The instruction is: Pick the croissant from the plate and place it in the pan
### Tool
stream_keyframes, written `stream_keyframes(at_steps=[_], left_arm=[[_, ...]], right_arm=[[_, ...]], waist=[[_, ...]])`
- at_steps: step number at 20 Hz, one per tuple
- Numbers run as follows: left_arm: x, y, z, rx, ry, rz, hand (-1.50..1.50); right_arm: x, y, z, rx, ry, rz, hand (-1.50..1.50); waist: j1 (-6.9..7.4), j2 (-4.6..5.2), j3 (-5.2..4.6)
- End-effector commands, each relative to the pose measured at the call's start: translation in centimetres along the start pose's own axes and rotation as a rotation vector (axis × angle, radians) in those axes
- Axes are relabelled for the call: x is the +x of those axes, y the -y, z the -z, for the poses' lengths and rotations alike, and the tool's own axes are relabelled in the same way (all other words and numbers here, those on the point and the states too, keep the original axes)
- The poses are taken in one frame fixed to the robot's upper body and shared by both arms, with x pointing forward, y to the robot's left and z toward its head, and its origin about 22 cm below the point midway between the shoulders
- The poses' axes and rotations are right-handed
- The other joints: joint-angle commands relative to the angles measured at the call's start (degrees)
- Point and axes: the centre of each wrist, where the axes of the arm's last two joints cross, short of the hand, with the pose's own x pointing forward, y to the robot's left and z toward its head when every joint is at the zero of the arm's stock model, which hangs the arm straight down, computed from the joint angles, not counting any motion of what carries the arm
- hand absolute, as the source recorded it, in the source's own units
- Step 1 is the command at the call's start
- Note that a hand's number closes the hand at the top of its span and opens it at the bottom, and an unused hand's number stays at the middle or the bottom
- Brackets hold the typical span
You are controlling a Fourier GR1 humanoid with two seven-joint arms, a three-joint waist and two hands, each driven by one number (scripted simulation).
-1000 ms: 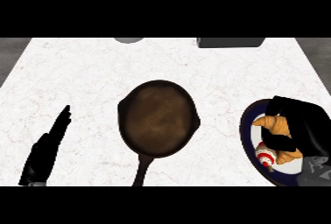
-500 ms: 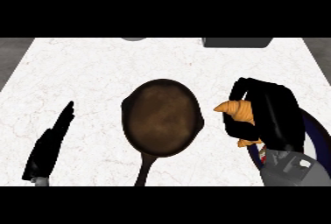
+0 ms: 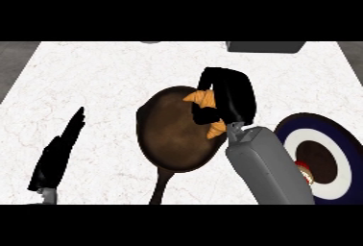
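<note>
The right hand's fingers [image 3: 216, 86] are curled over the croissant [image 3: 204, 99], gripping it from its right side. The thumb [image 3: 205, 115] wraps under the middle of the pastry, so only two orange pieces show: the larger end pokes out at about 10 o'clock from the palm, and a smaller tip [image 3: 217, 129] sticks out below the thumb at about 7 o'clock. The middle of the croissant is hidden by the hand.

The right hand [image 3: 230, 98] sits over the upper right edge of the pan [image 3: 174, 137], with the croissant over the pan's dark inner surface near its 1 o'clock rim. Whether the croissant touches the pan's bottom cannot be told from this steep view. The grey right forearm [image 3: 266, 166] runs from the hand toward 5 o'clock, crossing the gap between the pan and the plate.

The pan is oval and brown, lying mid-counter, its handle [image 3: 162, 187] pointing toward 6 o'clock. The plate [image 3: 333, 144], with dark blue rim, white ring and dark centre, lies at 3 o'clock from the pan, just beside the forearm, which covers its left edge. A small red and white thing [image 3: 305, 172] shows on the plate by the forearm.

The left hand [image 3: 60, 153] rests at 9 o'clock from the pan, well apart, fingers straight and pointing up, on the white marbled counter [image 3: 106, 72].
</note>
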Motion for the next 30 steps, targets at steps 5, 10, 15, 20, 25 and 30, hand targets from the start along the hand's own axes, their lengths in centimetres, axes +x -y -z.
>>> stream_keyframes(at_steps=[5, 10, 15, 20, 25, 30], left_arm=[[0.4, 0.1, -0.5, -0.012, 0.021, -0.004, 0.0], [1.2, 0.8, 0.4, -0.054, 0.036, 0.009, 0.0], [1.0, 2.4, 0.1, -0.068, 0.047, 0.002, 0.0], [2.0, 1.3, 1.2, -0.074, 0.063, 0.027, 0.0], [1.9, 2.4, 0.9, -0.06, 0.03, 0.003, 0.0], [0.3, 0.2, 0.0, -0.031, 0.036, -0.001, 0.0]], right_arm=[[1.1, -5.9, 4.3, 0.115, -0.065, -0.039, 1.5], [-1.0, -9.3, 4.4, 0.268, -0.035, -0.152, 1.5], [-2.3, -8.6, 4.8, 0.381, -0.296, 0.241, -1.5], [-2.8, -9.2, 4.4, 0.257, -0.257, 0.459, -1.5], [-2.3, -8.3, 5.4, 0.033, -0.193, 0.571, -1.5], [-3.7, -8.4, 5.6, -0.164, -0.271, 0.666, -1.5]], waist=[[1.53, 0.27, 0.01], [3.14, 0.88, 0.03], [4.74, 1.11, 0.11], [5.73, 1.43, 0.2], [3.99, 1.02, 0.16], [2.72, 0.64, 0.09]])
